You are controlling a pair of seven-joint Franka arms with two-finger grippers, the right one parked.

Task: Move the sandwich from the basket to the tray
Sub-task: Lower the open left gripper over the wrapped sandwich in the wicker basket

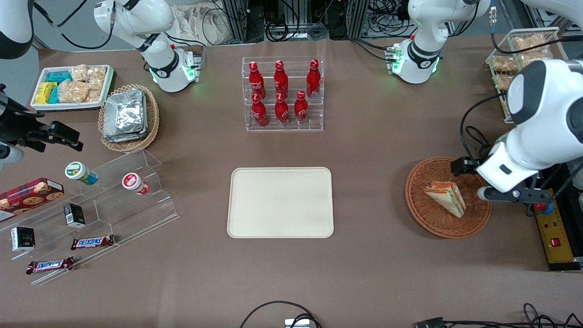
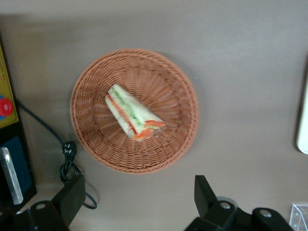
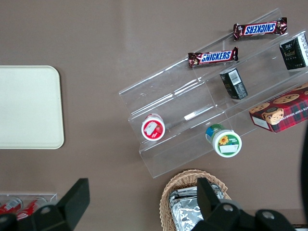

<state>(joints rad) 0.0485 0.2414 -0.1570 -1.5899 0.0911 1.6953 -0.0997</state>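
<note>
Sandwich wedge is seen lying on its side in the middle of the basket, toward the working arm's end of the counter, while the tray sits bare and well apart from it. The gripper is held above the basket, and its fingers are spread wide with nothing between them. No grasp has been made yet, it is judged. Several risks are foreseen: the soft bread could be crushed if the fingers were closed too hard; the clear wrap could let the wedge slip out during the carry; the light wicker basket could be nudged or dragged should a finger catch its rim on the descent; and a grip taken across the tapered end could let the wedge twist out. As for writing, "SNICKERS" can be read on two bars by the clear stepped stand; the red bottles carry white script too small to be read.
</note>
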